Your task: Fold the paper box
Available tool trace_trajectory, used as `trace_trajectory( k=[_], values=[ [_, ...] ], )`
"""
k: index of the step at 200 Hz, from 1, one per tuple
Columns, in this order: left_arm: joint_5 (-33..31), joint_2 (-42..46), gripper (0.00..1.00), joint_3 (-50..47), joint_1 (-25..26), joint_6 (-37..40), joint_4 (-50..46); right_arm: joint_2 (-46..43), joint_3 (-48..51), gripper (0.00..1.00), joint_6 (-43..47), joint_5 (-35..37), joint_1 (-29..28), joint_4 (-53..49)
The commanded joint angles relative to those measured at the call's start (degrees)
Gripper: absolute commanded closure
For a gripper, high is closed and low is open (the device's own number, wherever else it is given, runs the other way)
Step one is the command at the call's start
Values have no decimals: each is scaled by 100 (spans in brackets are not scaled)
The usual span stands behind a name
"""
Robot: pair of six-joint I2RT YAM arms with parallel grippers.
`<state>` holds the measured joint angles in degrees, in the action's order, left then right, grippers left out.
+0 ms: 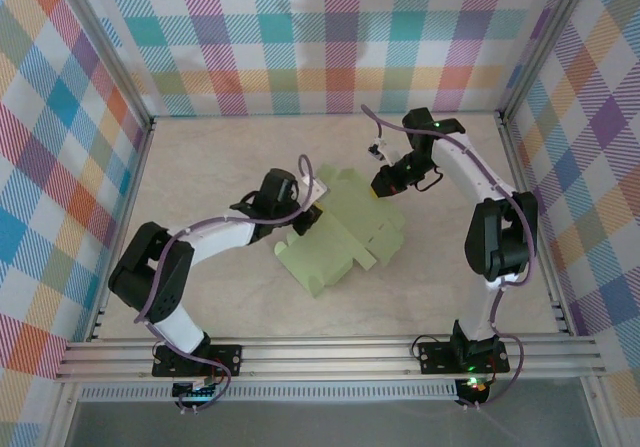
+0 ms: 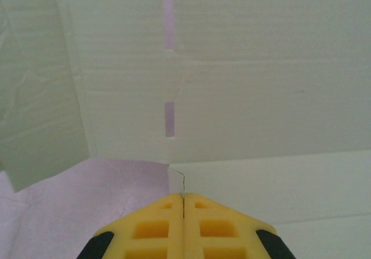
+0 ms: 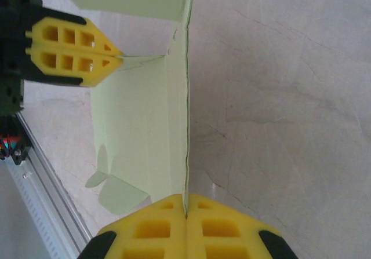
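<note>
The left hand [image 2: 184, 208] is clamped on one edge of the paper box [image 1: 345, 239]. The right hand [image 3: 186, 208] is clamped on another edge, above the tabletop [image 1: 205, 157].

Pale green paper box [image 1: 340, 232], unfolded multi-flap card sheet, one panel upright

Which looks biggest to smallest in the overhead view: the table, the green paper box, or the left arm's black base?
1. table
2. paper box
3. left arm's base
None are close in size.
</note>
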<state>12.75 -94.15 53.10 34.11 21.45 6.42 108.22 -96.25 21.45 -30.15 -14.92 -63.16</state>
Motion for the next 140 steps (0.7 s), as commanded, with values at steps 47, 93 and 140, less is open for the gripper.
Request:
trace_trajectory(
  k=[47, 93, 140],
  values=[
    [-3349, -479, 100, 362, 1516, 892, 191, 177, -305, 100, -234, -107, 51, 111],
    [-3813, -648, 100, 417, 1731, 986, 321, 122, -210, 100, -218, -111, 127, 172],
    [-2247, -308, 97, 482, 1191, -100, 36, 60, -167, 100, -158, -153, 147, 177]
  ],
)
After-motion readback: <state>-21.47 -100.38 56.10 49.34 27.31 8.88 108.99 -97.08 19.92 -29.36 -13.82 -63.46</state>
